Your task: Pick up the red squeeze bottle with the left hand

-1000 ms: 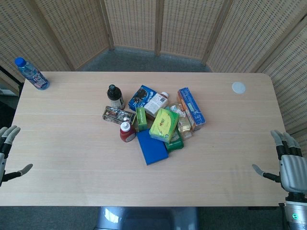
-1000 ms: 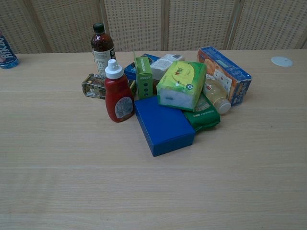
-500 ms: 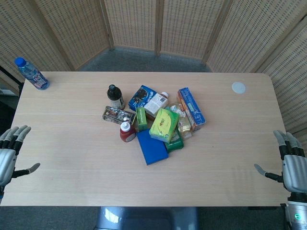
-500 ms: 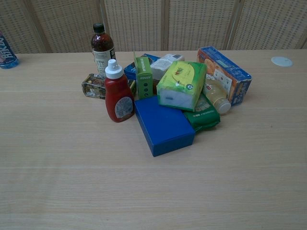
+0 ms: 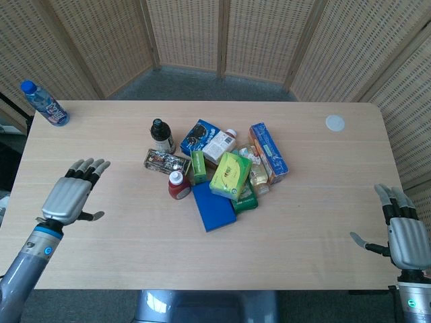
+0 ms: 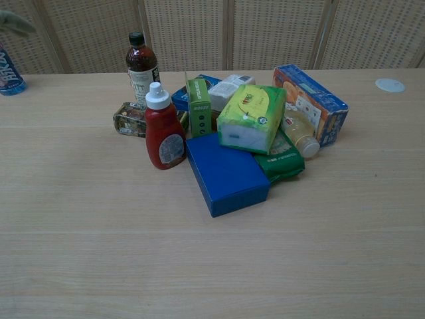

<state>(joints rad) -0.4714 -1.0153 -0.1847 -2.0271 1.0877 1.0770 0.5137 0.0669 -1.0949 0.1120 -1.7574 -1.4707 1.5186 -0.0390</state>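
Note:
The red squeeze bottle (image 5: 178, 186) with a white cap stands upright at the left edge of a pile of goods in the table's middle; the chest view shows the same red squeeze bottle (image 6: 164, 131) in front of a dark bottle. My left hand (image 5: 69, 195) hovers over the table's left part, fingers spread, holding nothing, well to the left of the bottle. A fingertip (image 6: 14, 21) of it shows at the chest view's top left corner. My right hand (image 5: 403, 237) stays open at the table's right front edge.
Around the red bottle lie a dark sauce bottle (image 5: 161, 135), a small packet (image 5: 166, 161), a green carton (image 5: 198, 166), a flat blue box (image 5: 213, 206), a yellow-green tissue pack (image 5: 230, 175) and a blue-orange box (image 5: 269, 152). A water bottle (image 5: 43, 103) lies far left; a white lid (image 5: 335, 122) far right.
My left hand has risen from the table's left edge and moved in over the table toward the pile. The right hand has barely shifted. The objects have not moved.

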